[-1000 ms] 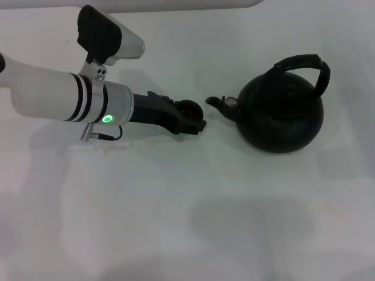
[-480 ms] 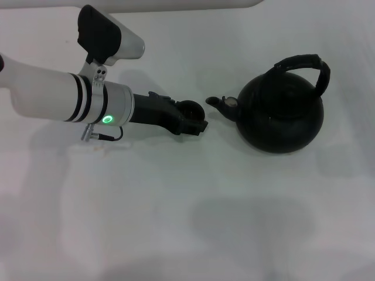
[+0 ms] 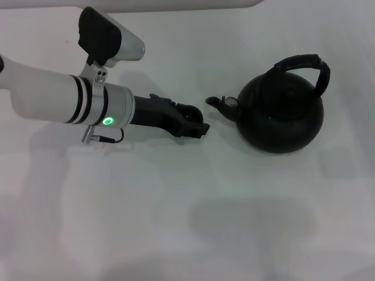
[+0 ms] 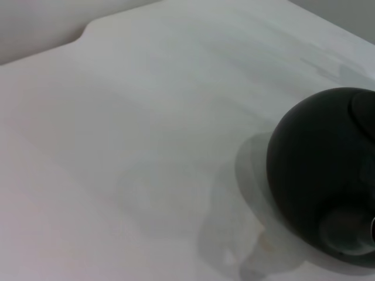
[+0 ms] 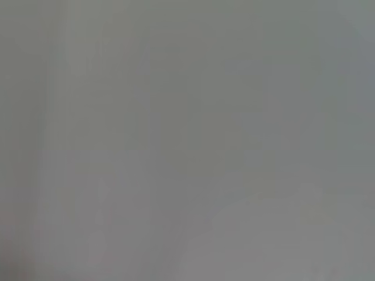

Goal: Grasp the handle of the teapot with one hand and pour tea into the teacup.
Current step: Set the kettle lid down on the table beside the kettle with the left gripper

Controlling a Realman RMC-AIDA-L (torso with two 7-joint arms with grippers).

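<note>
The matte black teapot (image 3: pixel 280 116) stands right of centre in the head view, its short spout (image 3: pixel 220 103) pointing left. Its arched handle (image 3: pixel 303 62) rises over the top, and nothing holds it. The tiny dark teacup (image 3: pixel 189 109) sits just left of the spout, mostly covered by my left gripper (image 3: pixel 197 127), which reaches in from the left and lies right against the cup. The left wrist view shows the teapot (image 4: pixel 319 170) close by. My right gripper is out of view.
Everything rests on a plain white tabletop (image 3: pixel 176 205). My left forearm (image 3: pixel 64 99) crosses the upper left of the head view, with a lit green ring. The right wrist view holds only a blank grey surface.
My left gripper has edged slightly to the right toward the spout, and it now hides more of the teacup. The teapot has not moved.
</note>
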